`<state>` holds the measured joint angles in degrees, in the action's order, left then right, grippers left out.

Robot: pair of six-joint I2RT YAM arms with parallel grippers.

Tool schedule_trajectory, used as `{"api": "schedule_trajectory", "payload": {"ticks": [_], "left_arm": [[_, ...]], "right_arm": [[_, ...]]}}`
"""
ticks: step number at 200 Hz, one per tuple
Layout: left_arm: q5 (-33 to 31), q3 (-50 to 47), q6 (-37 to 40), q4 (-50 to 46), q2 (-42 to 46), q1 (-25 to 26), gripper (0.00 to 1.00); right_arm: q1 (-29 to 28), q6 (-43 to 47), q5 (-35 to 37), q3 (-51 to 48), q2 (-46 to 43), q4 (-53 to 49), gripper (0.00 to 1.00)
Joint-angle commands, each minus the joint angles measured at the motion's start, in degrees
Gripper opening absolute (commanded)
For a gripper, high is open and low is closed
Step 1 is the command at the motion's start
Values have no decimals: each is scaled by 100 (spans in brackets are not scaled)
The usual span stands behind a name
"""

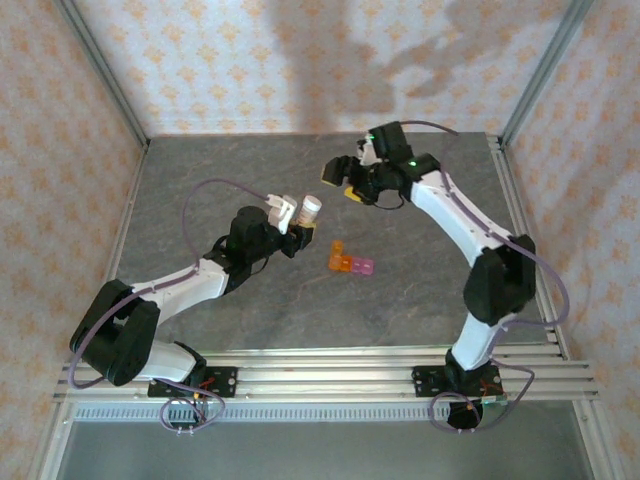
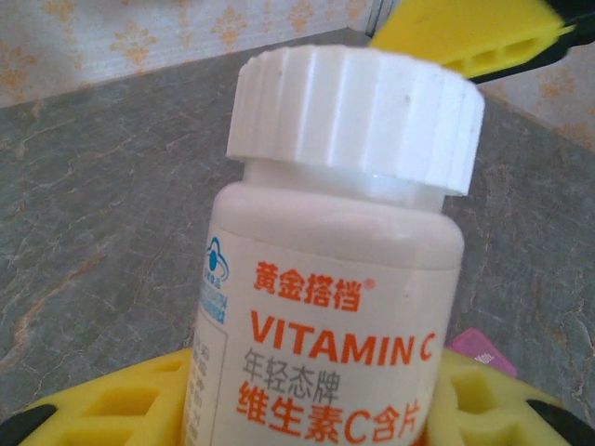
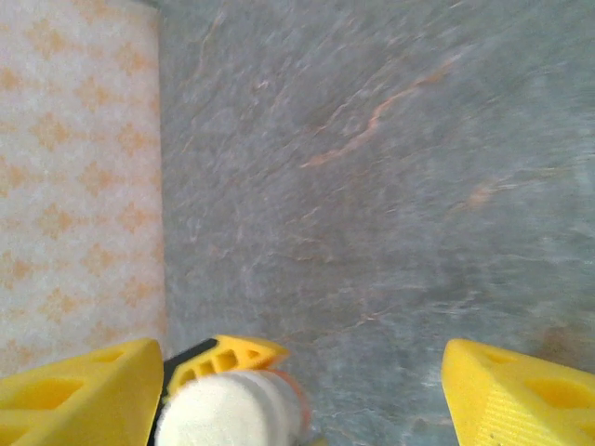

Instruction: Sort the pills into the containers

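Two claws attend one vitamin bottle (image 2: 325, 307). The left gripper (image 1: 296, 222) pinches its body, holding it steady, cap (image 2: 358, 111) on. The right gripper (image 1: 343, 183), fingers (image 3: 521, 395) spread, hovers at the bottle's 2 o'clock, probably placed to twist the cap. The containers (image 1: 351, 264) lie on the table (image 1: 200, 170) at the bottle's 5 o'clock.

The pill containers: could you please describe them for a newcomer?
On the grey table, look near its centre. The containers lie close to the white bottle: a short flat strip of tiny translucent cells, orange at one end and pink at the other.
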<state>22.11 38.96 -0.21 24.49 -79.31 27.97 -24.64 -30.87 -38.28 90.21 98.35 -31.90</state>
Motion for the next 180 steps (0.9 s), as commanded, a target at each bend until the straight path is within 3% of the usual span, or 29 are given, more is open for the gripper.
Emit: {"api": "schedule_trajectory", "payload": {"ticks": [1, 49, 143, 180], "left_arm": [[9, 394, -62, -352, -8, -60, 0], [525, 1028, 21, -886, -514, -55, 0], [873, 1489, -125, -904, -999, -60, 0], [874, 1488, -161, -887, -1016, -56, 0]], "right_arm": [[28, -118, 317, -504, -510, 605, 78], [20, -253, 206, -1302, -961, 1377, 78], [-136, -349, 14, -997, -479, 1499, 76], [-277, -315, -9, -995, -400, 1511, 69]]}}
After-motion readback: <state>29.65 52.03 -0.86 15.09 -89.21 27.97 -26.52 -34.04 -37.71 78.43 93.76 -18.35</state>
